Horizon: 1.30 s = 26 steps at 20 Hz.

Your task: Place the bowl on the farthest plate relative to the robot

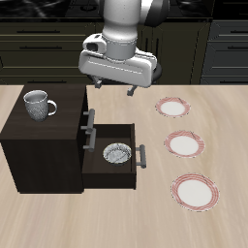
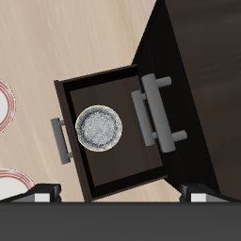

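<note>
above bowl (image 1: 117,153): open drawer (image 1: 101,167), nothing overhead
drawer walls: close around bowl
farthest plate (image 1: 195,190): unobstructed, bare desk (image 1: 58,218) around it

- The gripper (image 1: 115,90) shows only two short fingertips below its housing in the exterior view; in the wrist view both fingertips show, wide apart, so the jaw reads as open.
- The arm above the gripper is cut off by the exterior picture's edge.
- In the wrist view, two plates (image 2: 5,104) (image 2: 9,185) are cut by the picture's edge; only arcs of the striped rims show.
- The cabinet (image 2: 202,85) is cropped in the wrist view.
- The mug's (image 1: 39,104) interior is too small to resolve.
</note>
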Tool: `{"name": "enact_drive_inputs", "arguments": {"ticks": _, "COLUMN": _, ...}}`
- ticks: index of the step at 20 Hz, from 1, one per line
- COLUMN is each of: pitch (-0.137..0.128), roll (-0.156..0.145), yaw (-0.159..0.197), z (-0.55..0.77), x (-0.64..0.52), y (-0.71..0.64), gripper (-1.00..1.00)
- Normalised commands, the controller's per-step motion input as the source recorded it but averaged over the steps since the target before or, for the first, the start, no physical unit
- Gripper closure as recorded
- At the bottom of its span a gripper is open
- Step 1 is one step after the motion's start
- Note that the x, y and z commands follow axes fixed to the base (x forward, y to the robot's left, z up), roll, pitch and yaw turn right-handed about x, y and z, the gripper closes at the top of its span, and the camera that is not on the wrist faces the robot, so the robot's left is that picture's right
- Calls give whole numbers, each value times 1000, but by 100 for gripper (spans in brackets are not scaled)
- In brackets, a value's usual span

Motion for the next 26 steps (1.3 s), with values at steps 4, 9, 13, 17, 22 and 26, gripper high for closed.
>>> {"name": "enact_drive_inputs", "arguments": {"ticks": 4, "pitch": -7, "roll": -37, "yaw": -205, "z": -91, "x": 85, "y": -136, "gripper": -100}}
{"name": "enact_drive_inputs", "arguments": {"ticks": 9, "pitch": 31, "roll": -2, "yaw": -185, "z": -165, "x": 33, "y": -92, "gripper": -100}}
{"name": "enact_drive_inputs", "arguments": {"ticks": 13, "pitch": 20, "roll": 18, "yaw": -242, "z": -206, "x": 34, "y": -122, "gripper": -100}}
{"name": "enact_drive_inputs", "arguments": {"ticks": 17, "pitch": -35, "roll": 16, "yaw": -126, "z": -83, "x": 0, "y": 17, "gripper": -100}}
{"name": "enact_drive_inputs", "arguments": {"ticks": 22, "pitch": -7, "roll": 26, "yaw": -202, "z": -152, "x": 3, "y": -10, "gripper": -100}}
{"name": "enact_drive_inputs", "arguments": {"ticks": 26, "pitch": -14, "roll": 26, "yaw": -152, "z": -36, "x": -21, "y": -19, "gripper": -100}}
